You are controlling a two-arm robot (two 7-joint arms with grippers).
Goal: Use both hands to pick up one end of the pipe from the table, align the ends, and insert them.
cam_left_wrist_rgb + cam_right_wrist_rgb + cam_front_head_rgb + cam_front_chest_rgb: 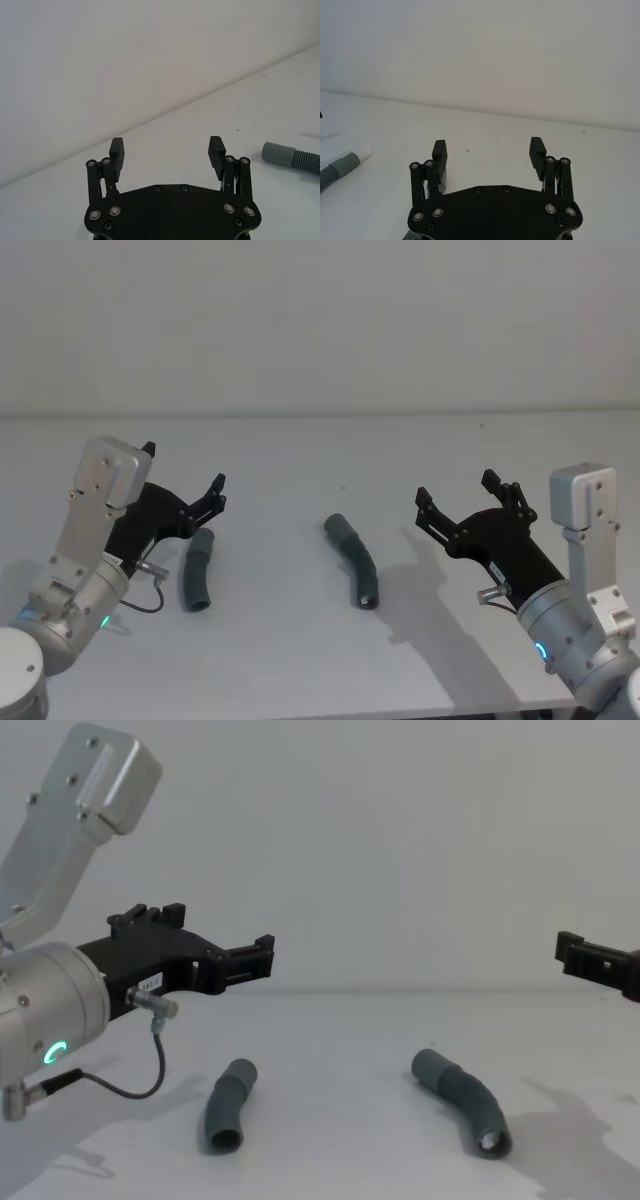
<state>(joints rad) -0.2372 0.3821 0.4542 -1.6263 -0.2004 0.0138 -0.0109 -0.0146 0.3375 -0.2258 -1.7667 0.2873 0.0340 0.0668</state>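
Hovering over the table (300, 670), we hold the left gripper (184, 467) spread wide by the far end of the left pipe (197, 572). Our right gripper (456, 489) gapes right of the right pipe (353, 558). Bare surface separates both pipes, clear of the edges.

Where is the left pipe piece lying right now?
In the head view the left pipe piece lies on the table at left, close by the open left gripper, not held; the other piece lies apart to its right, near centre.
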